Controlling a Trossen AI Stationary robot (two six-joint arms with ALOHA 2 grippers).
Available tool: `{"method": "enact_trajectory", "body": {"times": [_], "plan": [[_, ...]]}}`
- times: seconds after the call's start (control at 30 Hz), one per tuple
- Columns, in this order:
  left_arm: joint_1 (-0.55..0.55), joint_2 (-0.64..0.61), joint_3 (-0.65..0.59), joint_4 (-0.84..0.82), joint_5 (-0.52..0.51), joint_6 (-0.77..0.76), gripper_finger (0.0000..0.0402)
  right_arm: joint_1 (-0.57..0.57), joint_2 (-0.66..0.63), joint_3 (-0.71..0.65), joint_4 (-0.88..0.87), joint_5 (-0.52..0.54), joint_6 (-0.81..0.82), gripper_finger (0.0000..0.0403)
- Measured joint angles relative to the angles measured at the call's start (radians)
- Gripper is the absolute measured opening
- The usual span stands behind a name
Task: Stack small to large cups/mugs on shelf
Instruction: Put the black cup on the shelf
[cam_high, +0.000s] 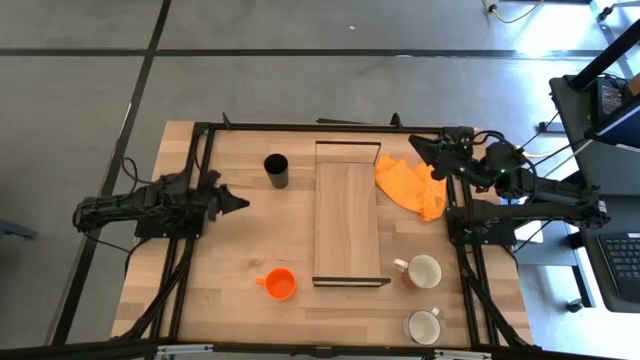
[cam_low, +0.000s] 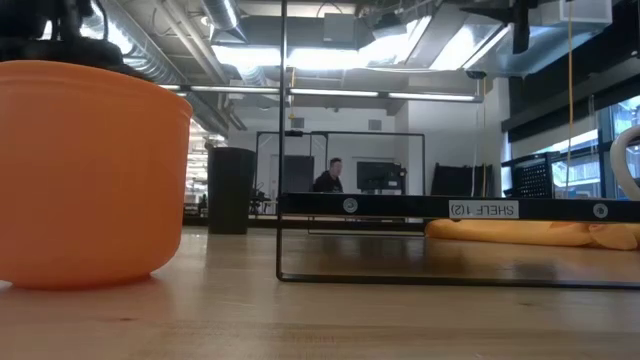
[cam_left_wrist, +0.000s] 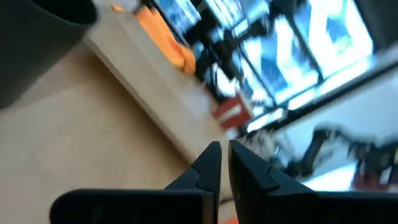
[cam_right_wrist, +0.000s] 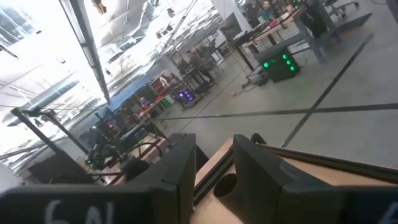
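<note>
The shelf (cam_high: 348, 222) stands at the table's middle, a light board in a black frame (cam_low: 450, 208). The black tumbler (cam_high: 276, 170) stands upright left of it. Near the near edge sits the orange cup (cam_high: 280, 284), which fills the left of the low view (cam_low: 90, 170). Two white mugs (cam_high: 422, 270) (cam_high: 424, 325) stand upright at the near right. My left gripper (cam_high: 235, 203) hovers left of the tumbler (cam_left_wrist: 37, 37), shut and empty (cam_left_wrist: 224, 155). My right gripper (cam_high: 415, 145) waits over the far right corner, slightly open and empty (cam_right_wrist: 214, 168).
An orange cloth (cam_high: 412, 186) lies crumpled against the shelf's far right side, also seen in the low view (cam_low: 540, 232). Black frame rails (cam_high: 205, 160) run along the table's edges. Bare wood lies between the tumbler and the orange cup. A person (cam_low: 330, 175) sits far behind the table.
</note>
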Motion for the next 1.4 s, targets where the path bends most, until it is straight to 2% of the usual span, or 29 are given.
{"method": "enact_trajectory", "body": {"times": [0.1,0.27,0.5,0.67,0.77,0.9,1.13,1.4], "plan": [[0.0,0.0,0.0,0.039,-0.052,-0.001,0.0025,0.0,0.005,0.0,-0.003,0.004,0.02,0.011],[0.0,0.0,0.0,0.036,-0.109,0.131,0.0025,0.0,0.012,0.0,-0.008,0.015,0.022,0.011],[0.0,0.0,0.0,0.039,-0.231,0.151,0.0025,0.0,0.013,0.0,-0.008,0.03,0.019,0.011],[0.001,0.004,0.0,0.006,-0.376,0.251,0.0025,0.0,0.013,0.0,-0.008,0.029,0.019,0.011],[0.0,0.004,0.0,0.046,-0.387,0.22,0.0025,0.0,0.012,0.0,-0.012,0.029,0.021,0.011],[0.0,0.004,0.0,0.07,-0.373,0.064,0.0025,0.0,0.013,0.0,-0.019,0.028,0.019,0.011],[0.001,0.005,0.0,0.063,-0.49,0.091,0.0025,0.0,0.012,0.0,-0.027,0.026,0.018,0.011],[0.001,0.006,0.0,0.142,-0.488,0.104,0.0025,0.0,0.012,0.0,-0.034,0.026,0.018,0.011]]}}
